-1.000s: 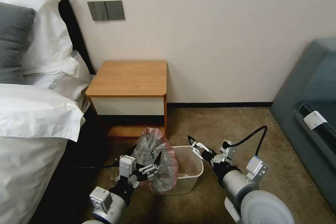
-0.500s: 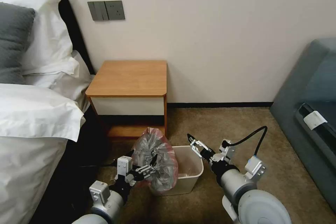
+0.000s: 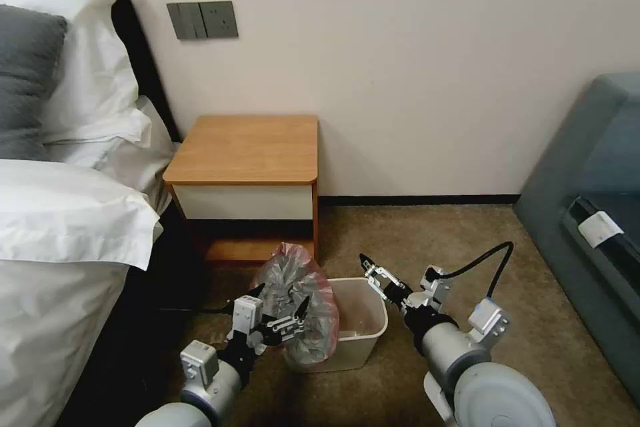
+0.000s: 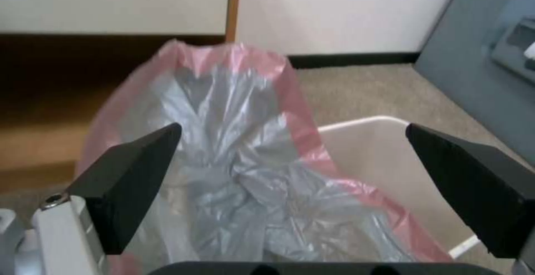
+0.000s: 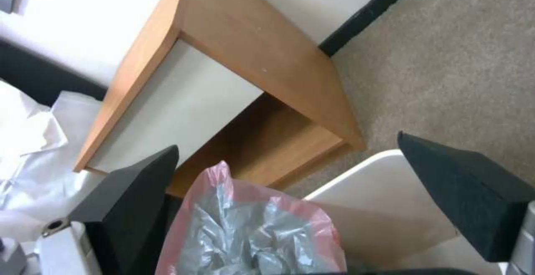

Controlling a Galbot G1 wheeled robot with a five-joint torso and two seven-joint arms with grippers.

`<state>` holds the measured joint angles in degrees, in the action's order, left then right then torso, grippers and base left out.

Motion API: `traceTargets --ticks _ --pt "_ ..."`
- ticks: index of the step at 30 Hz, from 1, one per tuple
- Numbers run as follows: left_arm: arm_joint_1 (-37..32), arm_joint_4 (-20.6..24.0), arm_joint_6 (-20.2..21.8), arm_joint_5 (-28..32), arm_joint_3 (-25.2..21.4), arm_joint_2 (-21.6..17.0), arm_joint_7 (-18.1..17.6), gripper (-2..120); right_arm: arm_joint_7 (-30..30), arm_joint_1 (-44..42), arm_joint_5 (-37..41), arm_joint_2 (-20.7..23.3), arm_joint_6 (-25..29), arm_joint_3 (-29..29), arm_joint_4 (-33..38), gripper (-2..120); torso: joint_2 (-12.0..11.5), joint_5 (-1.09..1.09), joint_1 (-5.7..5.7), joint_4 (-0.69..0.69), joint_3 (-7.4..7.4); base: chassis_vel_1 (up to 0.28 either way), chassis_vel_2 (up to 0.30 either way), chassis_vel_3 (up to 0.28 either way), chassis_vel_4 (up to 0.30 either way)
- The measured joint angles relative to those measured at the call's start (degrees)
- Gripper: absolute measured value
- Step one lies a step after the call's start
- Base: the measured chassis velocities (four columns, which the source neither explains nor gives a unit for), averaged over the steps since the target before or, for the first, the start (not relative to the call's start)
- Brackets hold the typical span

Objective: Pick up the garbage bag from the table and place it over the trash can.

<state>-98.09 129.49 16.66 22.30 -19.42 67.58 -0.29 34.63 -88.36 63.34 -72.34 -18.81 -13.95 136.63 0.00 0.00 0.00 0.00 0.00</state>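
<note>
Below the table (image 3: 248, 147), whose top is bare, the trash can (image 3: 363, 327) stands on the carpet (image 3: 427, 233), its left half hidden under the garbage bag (image 3: 293, 293) draped over that rim. Both the left gripper (image 3: 280, 310) and the right gripper (image 3: 372, 269) hang with jaws wide apart, holding nothing.

No legible text, label, brand, number or sign appears on any surface; the white tag (image 3: 599, 227) on the grey sofa (image 3: 587, 167) carries no readable marking.
</note>
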Motion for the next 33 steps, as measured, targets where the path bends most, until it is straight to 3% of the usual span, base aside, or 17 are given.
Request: traceTargets --ticks 10,19,28,33 --pt "1.91 -3.88 2.4 0.3 1.34 0.64 -6.23 100 0.2 -0.02 -0.36 -0.31 0.3 -0.25 -0.35 100 0.0 0.0 0.0 0.0 0.0 0.0 0.0 0.0 0.0" --pt "2.41 -5.93 2.24 -0.57 1.57 1.42 -6.74 100 0.19 0.17 -1.05 -0.55 0.42 -0.21 -1.28 100 0.0 0.0 0.0 0.0 0.0 0.0 0.0 0.0 0.0" --pt "3.67 -8.19 2.27 -0.97 1.87 2.57 -10.72 100 0.26 -0.45 -2.25 -0.11 1.02 -0.13 -2.33 100 0.0 0.0 0.0 0.0 0.0 0.0 0.0 0.0 0.0" --pt "3.95 -8.45 2.51 -0.65 2.04 2.64 -10.82 100 0.31 -0.25 -2.27 0.04 1.1 -0.12 -2.39 100 0.0 0.0 0.0 0.0 0.0 0.0 0.0 0.0 0.0"
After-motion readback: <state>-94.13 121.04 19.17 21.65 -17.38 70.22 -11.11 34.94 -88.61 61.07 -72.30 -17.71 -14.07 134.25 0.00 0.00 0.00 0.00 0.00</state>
